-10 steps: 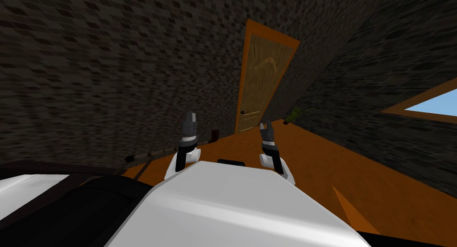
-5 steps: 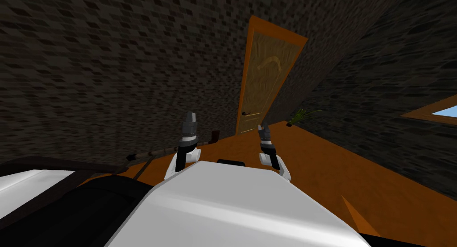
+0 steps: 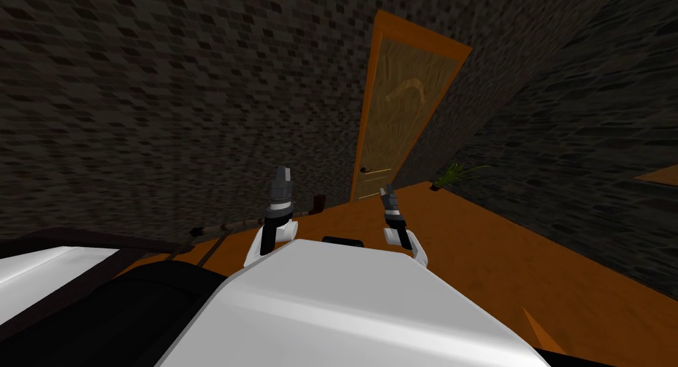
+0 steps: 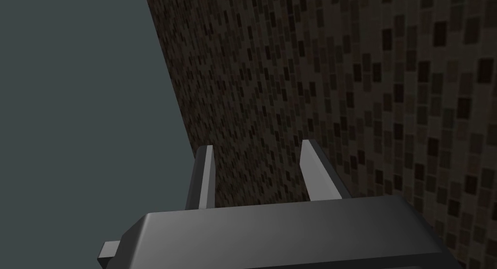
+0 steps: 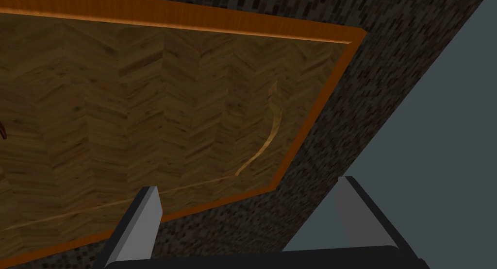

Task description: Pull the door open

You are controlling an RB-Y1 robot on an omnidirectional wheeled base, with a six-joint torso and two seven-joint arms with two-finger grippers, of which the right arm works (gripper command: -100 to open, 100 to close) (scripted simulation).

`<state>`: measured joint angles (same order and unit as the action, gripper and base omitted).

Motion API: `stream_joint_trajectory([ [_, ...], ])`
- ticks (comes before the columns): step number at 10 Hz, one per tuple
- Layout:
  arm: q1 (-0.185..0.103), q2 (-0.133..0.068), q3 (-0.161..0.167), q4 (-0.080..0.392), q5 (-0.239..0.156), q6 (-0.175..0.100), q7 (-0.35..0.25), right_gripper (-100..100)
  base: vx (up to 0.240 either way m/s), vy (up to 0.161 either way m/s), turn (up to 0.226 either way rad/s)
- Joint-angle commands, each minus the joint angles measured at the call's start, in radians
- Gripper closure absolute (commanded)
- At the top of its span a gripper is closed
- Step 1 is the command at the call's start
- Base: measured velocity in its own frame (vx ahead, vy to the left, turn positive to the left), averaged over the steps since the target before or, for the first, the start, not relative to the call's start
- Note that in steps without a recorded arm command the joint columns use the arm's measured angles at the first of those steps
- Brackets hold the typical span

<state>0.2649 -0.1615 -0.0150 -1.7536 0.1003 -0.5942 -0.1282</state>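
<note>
Facing the door [image 3: 397, 111], I find it well ahead and slightly right of both arms, apparently shut in its orange frame, long axis upright, small dark handle [image 3: 366, 169] on its left edge. The right hand [image 3: 386, 193] is nearer, fingers spread wide and empty; the left hand [image 3: 281, 175] is parted more narrowly, also empty. The panel is brown herringbone wood with a pale curved line.

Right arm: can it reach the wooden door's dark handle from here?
Probably not yet. The open right gripper hangs well short of the small dark lever handle on the orange-framed brown wooden door; only orange floor lies between.
</note>
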Motion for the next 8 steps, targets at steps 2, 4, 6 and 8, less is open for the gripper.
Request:
stream_joint_trajectory([
  [2, -0.02, -0.014, -0.005, 0.064, 0.008, -0.017, -0.021, -100, 0.052, -0.023, 0.036],
  [4, -0.046, -0.03, -0.01, 0.127, 0.02, -0.037, -0.043, -100, 0.083, -0.035, 0.073],
  [6, -0.06, -0.038, -0.012, 0.176, 0.026, -0.047, -0.054, -100, 0.053, -0.036, 0.039],
  [8, -0.086, -0.055, -0.017, 0.247, 0.038, -0.067, -0.076, -100, 0.083, -0.029, 0.083],
])
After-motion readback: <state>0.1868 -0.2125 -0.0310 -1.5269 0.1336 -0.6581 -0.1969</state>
